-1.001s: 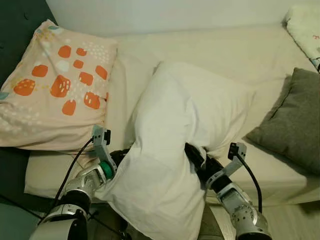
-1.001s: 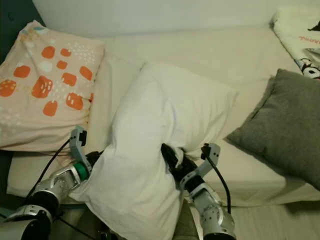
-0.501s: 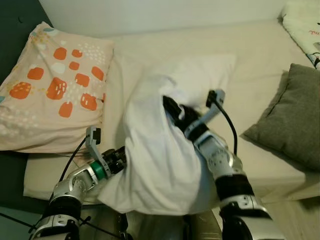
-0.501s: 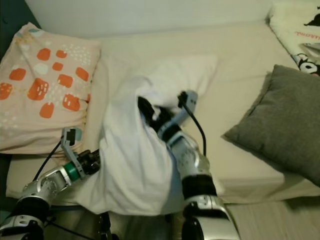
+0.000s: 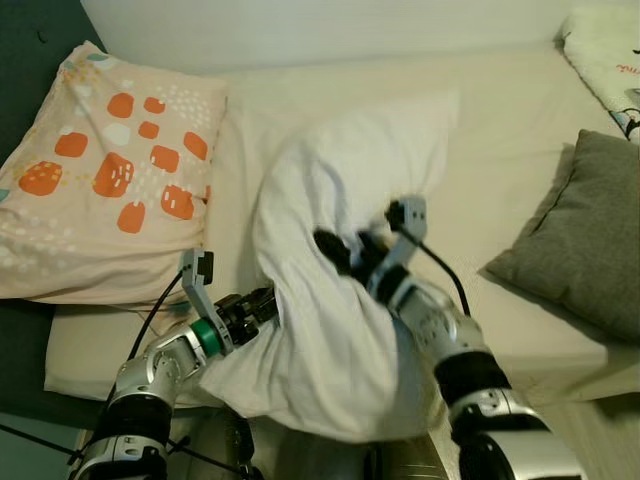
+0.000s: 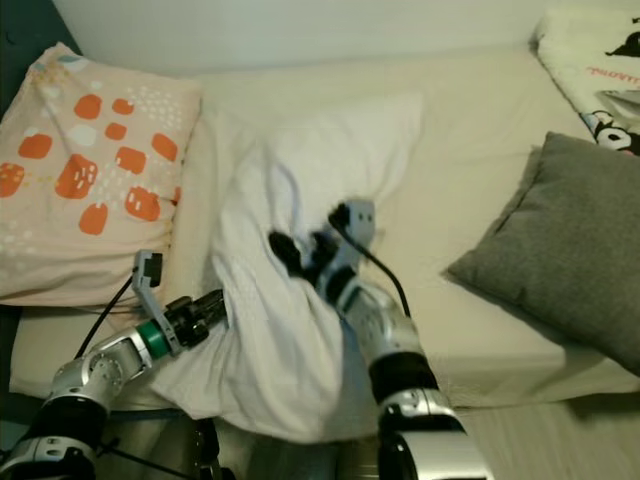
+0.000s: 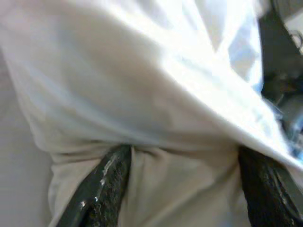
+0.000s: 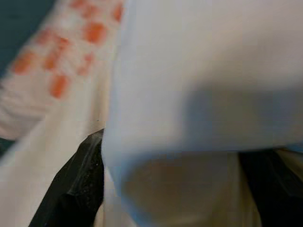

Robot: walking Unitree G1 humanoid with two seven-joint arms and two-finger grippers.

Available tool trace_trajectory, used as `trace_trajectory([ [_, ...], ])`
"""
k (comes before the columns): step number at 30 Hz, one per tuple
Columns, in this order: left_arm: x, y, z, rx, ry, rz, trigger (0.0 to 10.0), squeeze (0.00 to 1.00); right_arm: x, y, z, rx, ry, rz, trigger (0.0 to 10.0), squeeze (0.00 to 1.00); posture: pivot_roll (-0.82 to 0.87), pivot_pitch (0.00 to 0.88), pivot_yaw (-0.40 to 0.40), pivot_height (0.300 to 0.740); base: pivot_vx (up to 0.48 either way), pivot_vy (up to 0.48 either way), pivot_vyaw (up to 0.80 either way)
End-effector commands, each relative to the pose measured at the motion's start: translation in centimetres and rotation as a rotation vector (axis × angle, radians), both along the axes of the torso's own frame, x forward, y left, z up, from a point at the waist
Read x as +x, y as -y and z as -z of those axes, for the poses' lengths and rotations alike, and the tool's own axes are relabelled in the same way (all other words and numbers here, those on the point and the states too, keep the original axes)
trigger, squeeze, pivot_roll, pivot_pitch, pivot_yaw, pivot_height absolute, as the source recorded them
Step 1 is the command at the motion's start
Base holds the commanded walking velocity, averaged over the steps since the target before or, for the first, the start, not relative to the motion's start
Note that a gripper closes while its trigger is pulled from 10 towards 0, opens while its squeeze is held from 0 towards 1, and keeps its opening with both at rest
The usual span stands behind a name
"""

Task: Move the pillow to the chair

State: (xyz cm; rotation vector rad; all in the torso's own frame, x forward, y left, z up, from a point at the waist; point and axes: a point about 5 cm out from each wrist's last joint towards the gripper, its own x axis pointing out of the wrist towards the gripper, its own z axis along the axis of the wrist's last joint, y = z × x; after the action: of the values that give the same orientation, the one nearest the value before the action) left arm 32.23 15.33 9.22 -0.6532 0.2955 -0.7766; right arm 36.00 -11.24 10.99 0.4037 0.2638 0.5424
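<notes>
I am holding a big white pillow [image 5: 340,300] with both my claws. It lies bunched up on the bed [image 5: 500,120], in the middle, with its near end hanging over the front edge of the bed. My left claw [image 5: 262,303] is at the left side of the pillow, low down near the edge of the bed. In my left wrist view, my two black fingers [image 7: 102,189] are spread apart with a fold of white pillow cloth pressed between them. My right claw [image 5: 340,252] reaches over the pillow from the right and digs into the top of it. In my right wrist view, those fingers [image 8: 78,187] are also spread apart, with a fat lump of pillow stuffed between them. A pink pillow with orange spots [image 5: 110,190] sits on the bed to the left, just beside the white one. A gray cushion [image 5: 585,235] lies on the right side of the bed, well apart from the white pillow.
</notes>
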Motion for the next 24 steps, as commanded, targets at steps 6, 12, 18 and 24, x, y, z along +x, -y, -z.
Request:
trace_trajectory([
  [6,-1.0,-3.2,-3.4,-0.053,0.09,-0.014,10.0,1.0,-0.3,3.4,1.5,-0.11,-0.094,0.052,10.0,0.0,-0.03,0.129,0.127,0.61,0.0,0.0,0.0],
  [12,-3.8,-3.4,-1.5,0.001,0.04,0.006,10.0,1.0,-0.4,4.9,1.8,-0.131,-0.094,0.084,10.0,0.0,-0.02,0.124,0.123,0.61,0.0,0.0,0.0],
  [18,-4.5,-5.9,1.0,0.029,-0.032,-0.208,10.0,1.0,-1.1,6.3,2.7,-0.119,-0.117,0.125,10.0,0.0,-0.02,0.128,0.104,0.61,0.0,0.0,0.0],
  [24,-3.4,-7.5,3.5,0.167,-0.08,-0.41,10.0,1.0,-1.7,7.7,3.4,-0.071,-0.159,0.163,10.0,0.0,-0.03,0.131,0.086,0.61,0.0,0.0,0.0],
])
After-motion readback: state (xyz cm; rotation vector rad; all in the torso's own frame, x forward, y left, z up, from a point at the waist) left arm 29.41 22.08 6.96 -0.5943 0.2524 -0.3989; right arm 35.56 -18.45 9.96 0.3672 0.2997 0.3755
